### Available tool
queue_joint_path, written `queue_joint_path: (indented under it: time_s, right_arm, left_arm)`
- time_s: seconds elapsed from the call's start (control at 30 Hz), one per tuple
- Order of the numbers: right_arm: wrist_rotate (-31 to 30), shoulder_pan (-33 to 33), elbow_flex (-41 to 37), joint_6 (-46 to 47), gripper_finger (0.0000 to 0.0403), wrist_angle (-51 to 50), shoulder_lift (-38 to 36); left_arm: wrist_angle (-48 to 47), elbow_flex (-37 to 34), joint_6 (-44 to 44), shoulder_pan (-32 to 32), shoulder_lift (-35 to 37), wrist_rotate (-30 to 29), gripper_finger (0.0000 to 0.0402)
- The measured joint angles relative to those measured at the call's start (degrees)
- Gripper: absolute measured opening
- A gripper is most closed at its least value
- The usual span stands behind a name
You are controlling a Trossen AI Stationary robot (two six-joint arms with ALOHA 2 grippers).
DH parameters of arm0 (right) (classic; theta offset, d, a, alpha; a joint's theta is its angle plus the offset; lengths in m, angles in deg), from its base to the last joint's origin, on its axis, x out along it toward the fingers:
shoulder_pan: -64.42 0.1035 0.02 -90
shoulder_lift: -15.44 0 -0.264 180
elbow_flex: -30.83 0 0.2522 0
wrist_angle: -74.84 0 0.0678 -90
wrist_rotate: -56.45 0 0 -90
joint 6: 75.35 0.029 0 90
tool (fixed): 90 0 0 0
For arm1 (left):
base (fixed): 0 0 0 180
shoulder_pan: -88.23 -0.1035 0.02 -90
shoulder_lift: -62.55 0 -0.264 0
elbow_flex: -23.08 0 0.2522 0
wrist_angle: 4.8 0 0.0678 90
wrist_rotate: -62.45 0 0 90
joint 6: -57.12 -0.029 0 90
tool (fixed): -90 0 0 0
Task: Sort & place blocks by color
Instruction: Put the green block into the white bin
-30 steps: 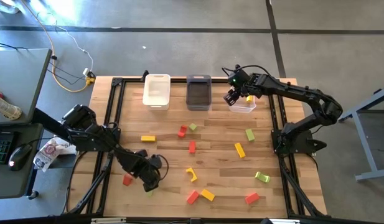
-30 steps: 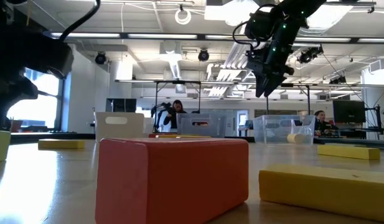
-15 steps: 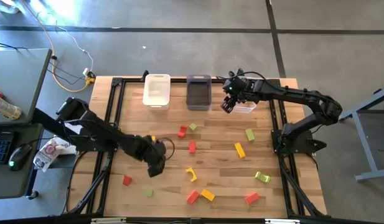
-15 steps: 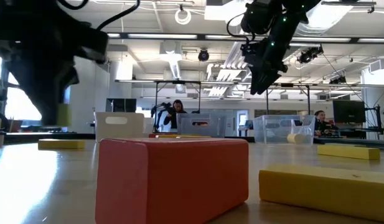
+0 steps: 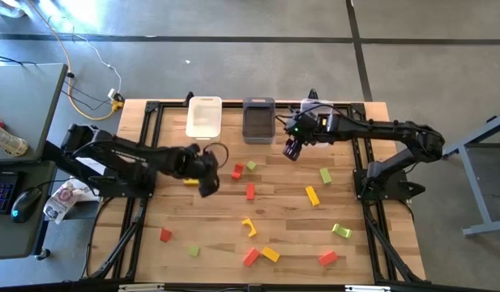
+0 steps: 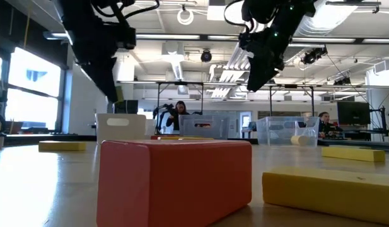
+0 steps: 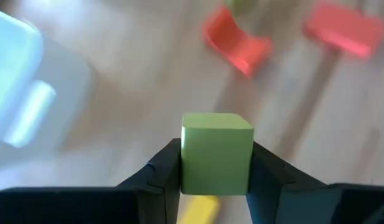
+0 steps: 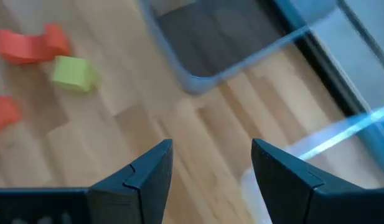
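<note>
Because its jaws are clamped on a light green cube (image 7: 216,152), the left gripper (image 5: 206,180) hangs above the table (image 5: 282,212) near the white bin (image 5: 204,118); the right gripper (image 5: 291,149) gapes empty beside the grey bin (image 5: 258,120), probably seeking another block.

wood, plastic and matt paint

the table (image 5: 290,219) was pale planked wood; the green cube (image 7: 216,152) looked smooth and matt between dark plastic fingers (image 7: 159,174); the clear bin (image 6: 284,130) looked glossy.
</note>
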Motion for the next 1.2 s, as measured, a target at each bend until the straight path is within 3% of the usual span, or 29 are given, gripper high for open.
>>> queue_joint_path:
  time_s: [0.3, 0.77, 1.0, 1.2]
  right_arm:
    - [2.57, 4.51, 0.00, -0.05, 0.0204, 2.24, -0.02]
    - [2.94, 10.94, -0.02, 2.68, 0.0204, 4.13, -0.02]
    - [3.00, 12.85, -0.02, 8.44, 0.0204, 5.16, -0.02]
    - [2.93, 13.98, -0.01, 11.71, 0.0204, 7.09, -0.02]
  left_arm:
    - [4.75, 0.13, -9.26, -10.37, 3.24, -6.12, 0.0109]
    - [9.79, 0.02, -18.37, -26.42, 3.39, -6.32, 0.0109]
    - [9.79, 0.02, -19.77, -34.08, 3.39, -1.44, 0.0108]
    - [10.13, 0.02, -19.77, -39.28, 1.75, 7.09, 0.0108]
